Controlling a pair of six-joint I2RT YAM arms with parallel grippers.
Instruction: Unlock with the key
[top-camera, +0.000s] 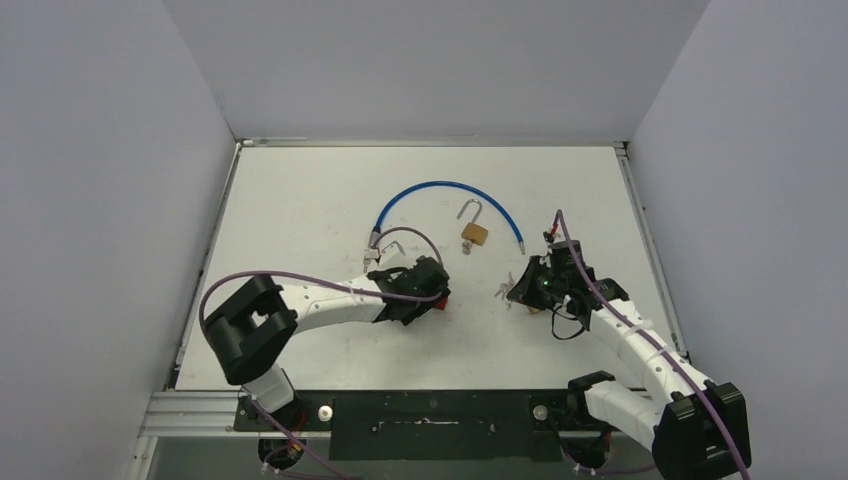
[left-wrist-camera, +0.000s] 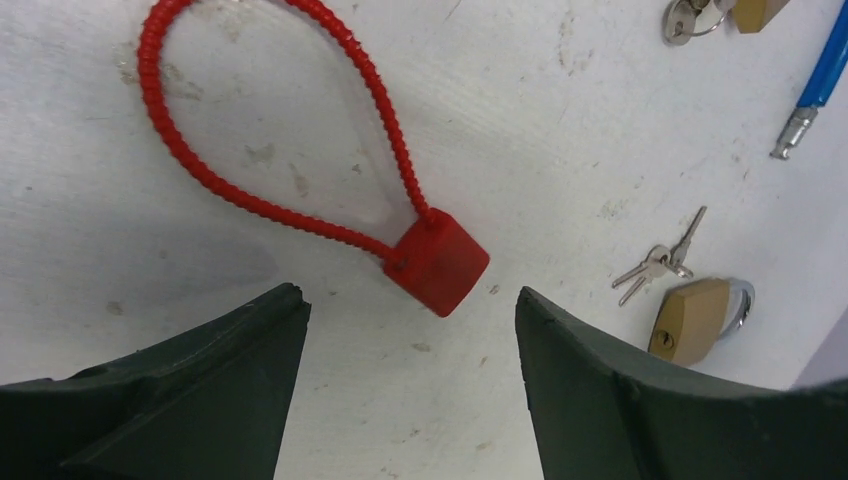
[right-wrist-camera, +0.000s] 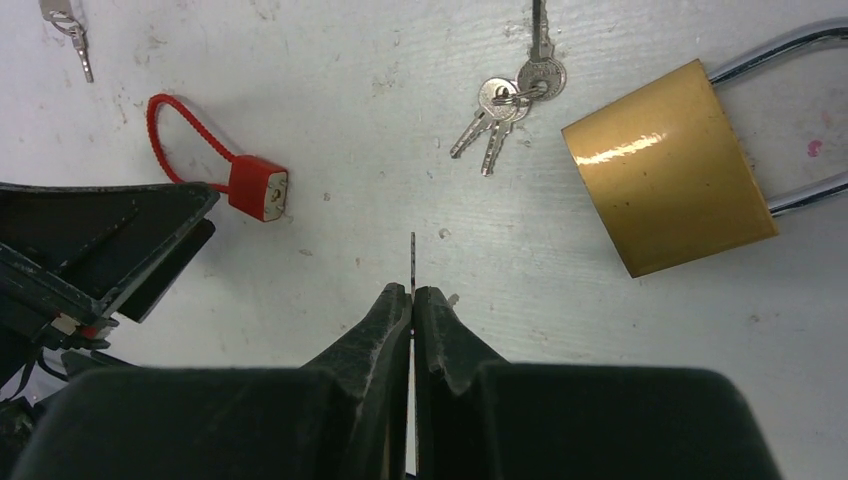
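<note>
The brass padlock (right-wrist-camera: 670, 165) lies flat on the white table (top-camera: 300, 200), its steel shackle running out of the right wrist view. Just beside its upper left corner is a small bunch of keys (right-wrist-camera: 505, 105), not touching it. The right gripper (right-wrist-camera: 412, 300) hangs near the padlock's lower left side with its fingers pressed together. They pinch a thin blade (right-wrist-camera: 412, 250) seen edge-on, and I cannot tell whether it is a key.

Well to the left of the padlock, beyond the keys, lies a red cable lock (left-wrist-camera: 437, 262) with its cord in a loop. The left gripper (left-wrist-camera: 408, 297) hovers just over the red body with its fingers spread wide – one on either side, touching nothing.

Farther back from the brass padlock sit a second padlock (top-camera: 474, 232) with its shackle swung open, and a curved blue cable (top-camera: 440, 188).
</note>
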